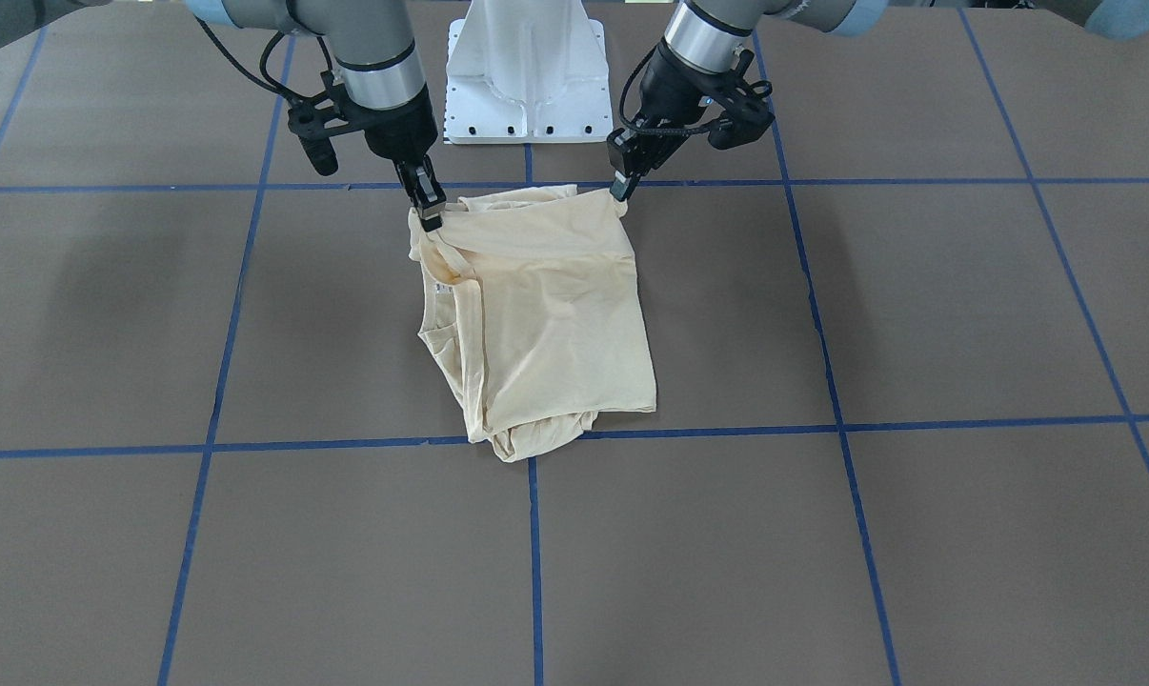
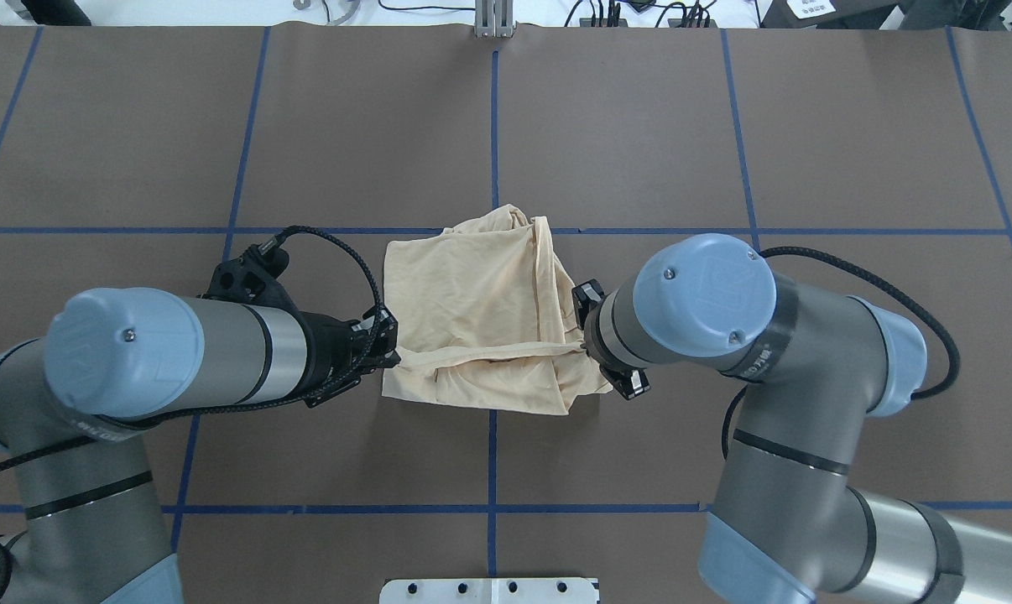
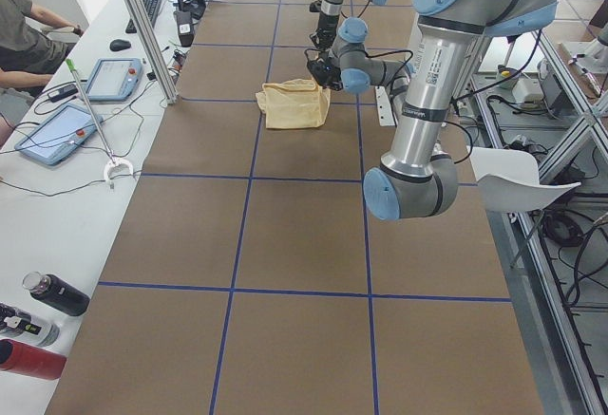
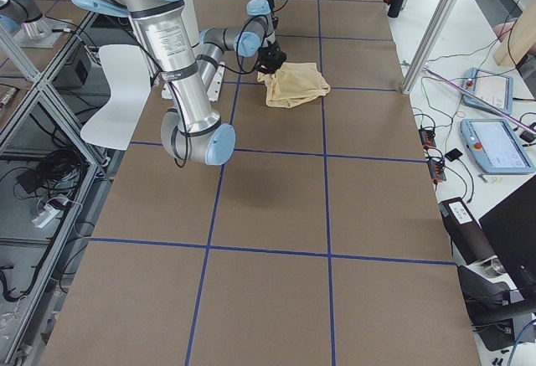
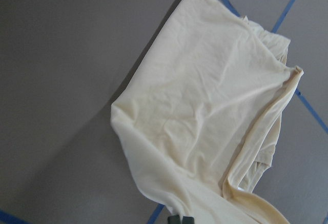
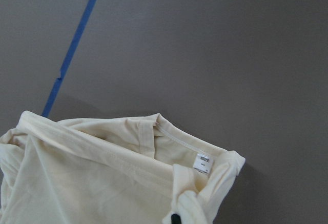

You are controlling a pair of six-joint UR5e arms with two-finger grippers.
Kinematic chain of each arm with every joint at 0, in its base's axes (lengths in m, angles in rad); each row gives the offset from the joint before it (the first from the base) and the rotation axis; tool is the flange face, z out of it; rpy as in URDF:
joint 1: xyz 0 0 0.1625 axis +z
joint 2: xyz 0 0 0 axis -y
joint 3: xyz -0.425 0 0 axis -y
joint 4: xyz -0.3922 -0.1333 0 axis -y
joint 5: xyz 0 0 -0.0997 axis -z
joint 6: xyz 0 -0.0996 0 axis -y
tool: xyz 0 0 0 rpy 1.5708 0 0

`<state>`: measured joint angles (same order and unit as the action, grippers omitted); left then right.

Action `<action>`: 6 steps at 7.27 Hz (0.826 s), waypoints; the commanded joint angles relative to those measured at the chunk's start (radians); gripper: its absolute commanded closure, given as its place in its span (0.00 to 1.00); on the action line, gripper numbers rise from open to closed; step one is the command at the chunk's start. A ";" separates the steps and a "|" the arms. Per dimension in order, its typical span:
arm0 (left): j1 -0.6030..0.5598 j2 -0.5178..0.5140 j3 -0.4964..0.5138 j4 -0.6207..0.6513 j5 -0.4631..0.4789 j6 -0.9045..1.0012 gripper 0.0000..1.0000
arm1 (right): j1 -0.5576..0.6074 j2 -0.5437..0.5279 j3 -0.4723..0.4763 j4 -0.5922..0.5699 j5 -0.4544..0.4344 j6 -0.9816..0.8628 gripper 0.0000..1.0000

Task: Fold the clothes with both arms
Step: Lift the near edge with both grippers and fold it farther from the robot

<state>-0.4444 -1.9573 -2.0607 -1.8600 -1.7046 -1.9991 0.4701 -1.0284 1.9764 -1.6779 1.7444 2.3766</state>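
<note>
The left arm (image 2: 179,356) reaches down from above, wrist aimed inward. The left gripper (image 1: 621,189) tilts down, its jaws pinched together on one corner of the T-shirt (image 1: 546,314). The right arm (image 2: 724,302) bends over steeply with its wrist nearly vertical, and the right gripper (image 1: 430,208) is likewise clamped on the opposite corner. Between the two grippers the held edge runs as a taut band. The rest of the folded shirt lies on the table (image 1: 917,314), spreading away from both grippers on the side far from the robot. The overhead view hides the right fingertips under the arm's own wrist, while the front-facing view shows both pinches plainly. The right wrist camera best shows the white neck label (image 6: 203,163), just ahead of its fingertips beside the neck seam. The left wrist camera shows a smooth, lightly creased panel ahead of its gripper.
</note>
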 commanded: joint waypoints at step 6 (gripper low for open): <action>-0.151 -0.093 0.296 -0.137 0.000 0.104 1.00 | 0.110 0.158 -0.369 0.170 0.012 -0.135 1.00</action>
<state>-0.5636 -2.0220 -1.8328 -1.9704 -1.7048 -1.9465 0.5636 -0.8824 1.6443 -1.5213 1.7563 2.2726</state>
